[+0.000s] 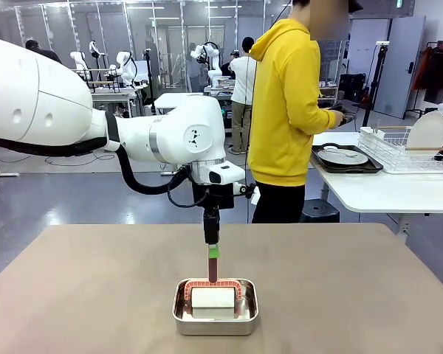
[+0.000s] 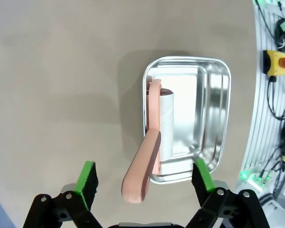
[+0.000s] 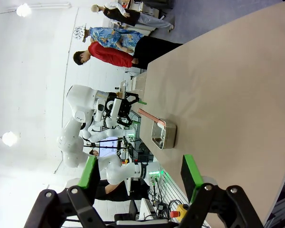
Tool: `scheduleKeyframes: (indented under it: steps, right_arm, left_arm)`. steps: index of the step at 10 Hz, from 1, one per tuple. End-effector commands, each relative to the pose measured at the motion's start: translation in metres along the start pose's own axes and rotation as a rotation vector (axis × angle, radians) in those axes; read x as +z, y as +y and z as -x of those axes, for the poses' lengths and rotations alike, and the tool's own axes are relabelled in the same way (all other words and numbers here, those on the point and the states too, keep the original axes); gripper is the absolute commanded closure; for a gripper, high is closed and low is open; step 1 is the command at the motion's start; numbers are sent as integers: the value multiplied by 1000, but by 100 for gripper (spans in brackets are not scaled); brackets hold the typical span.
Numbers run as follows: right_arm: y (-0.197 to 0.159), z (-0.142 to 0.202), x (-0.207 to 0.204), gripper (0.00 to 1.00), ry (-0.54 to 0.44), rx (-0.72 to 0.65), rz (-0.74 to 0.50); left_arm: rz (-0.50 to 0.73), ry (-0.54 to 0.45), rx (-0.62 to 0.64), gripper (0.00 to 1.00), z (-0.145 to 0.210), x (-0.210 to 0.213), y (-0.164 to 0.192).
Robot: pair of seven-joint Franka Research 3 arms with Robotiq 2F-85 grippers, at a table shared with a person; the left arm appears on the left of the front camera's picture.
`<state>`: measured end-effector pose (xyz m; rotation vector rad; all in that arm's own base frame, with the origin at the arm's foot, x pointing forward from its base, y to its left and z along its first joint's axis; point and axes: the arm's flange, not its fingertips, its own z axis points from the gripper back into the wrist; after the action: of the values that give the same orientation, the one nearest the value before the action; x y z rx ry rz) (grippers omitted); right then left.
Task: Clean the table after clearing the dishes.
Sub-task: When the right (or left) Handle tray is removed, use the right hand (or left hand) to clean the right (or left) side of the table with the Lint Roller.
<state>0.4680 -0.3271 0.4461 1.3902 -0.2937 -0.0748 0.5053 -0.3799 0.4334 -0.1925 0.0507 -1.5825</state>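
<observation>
My left tool (image 2: 143, 171) hangs pointing down over a small rectangular steel pan (image 2: 213, 118), its jaws spread wide. The salmon-pink handle of a lint roller (image 2: 167, 128) rises between the green pads (image 2: 88, 178) with a gap on either side, so I am not gripping it. The roller's white roll lies inside the pan along one long wall. The pan sits on the wide matte tan-brown bench (image 1: 96, 280), close to my edge and about mid-width.

My right tool (image 3: 140, 175) is open as well, with nothing between its pads. It looks along the tan-brown bench towards the pan, which is well apart from it.

The dishes are off this bench. A dark brown tray (image 1: 319, 156) carrying a round white plate (image 1: 343, 157) lies on a white side bench (image 1: 384, 192) at the far right. Just beside it is a white wire rack (image 1: 387, 147), where another round white plate (image 1: 428, 133) stands on edge. A person in a yellow hooded top (image 1: 284, 110) stands at that side bench, turned towards it.
</observation>
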Motion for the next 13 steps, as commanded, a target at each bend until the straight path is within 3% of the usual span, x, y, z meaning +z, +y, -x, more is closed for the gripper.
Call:
scheduleKeyframes:
  steps: [1,11,13]
  right_arm:
    - [4,6,-4,13,-7,0,-13]
    - [4,6,-4,13,-7,0,-13]
    - [4,6,-4,13,-7,0,-13]
  left_arm:
    - [-7,14,14,0,-4,-1,-1]
    - [36,73,25,0,-4,-31,0]
    - [40,84,31,16,-4,-31,-1]
